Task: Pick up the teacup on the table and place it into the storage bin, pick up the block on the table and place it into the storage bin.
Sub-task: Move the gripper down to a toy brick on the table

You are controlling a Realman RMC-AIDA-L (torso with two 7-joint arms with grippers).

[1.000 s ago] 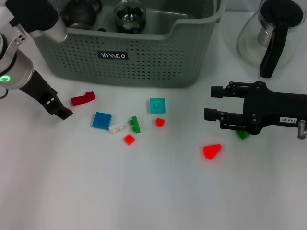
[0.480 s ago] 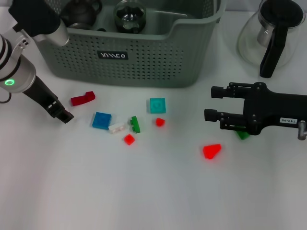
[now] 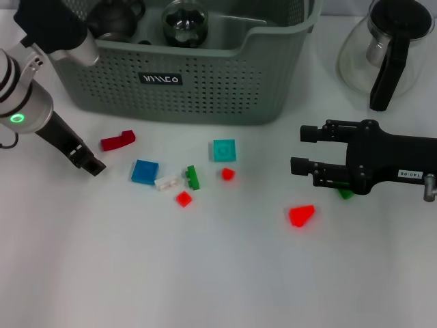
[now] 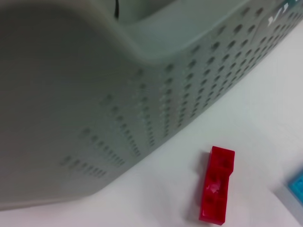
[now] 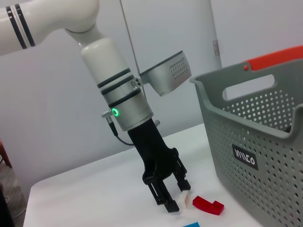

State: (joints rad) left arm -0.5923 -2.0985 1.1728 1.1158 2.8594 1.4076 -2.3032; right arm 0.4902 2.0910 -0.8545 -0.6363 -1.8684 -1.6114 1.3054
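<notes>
Left gripper (image 3: 94, 166) lowered, dark-red block (image 3: 117, 141) beside

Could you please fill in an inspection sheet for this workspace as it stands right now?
Surface: white table, blocks scattered across its middle.
Job's things: storage bin at the far side, dark teaware inside; dark red block, blue block, teal block, green block and small red pieces on the table.
Clutter: glass pot with black handle, far right.
Grippers: left gripper low beside the dark red block, jaws open, empty; right gripper hovering at right, jaws open, empty.
Cables: thin cable at the left wrist.
Surroundings: plain wall.
</notes>
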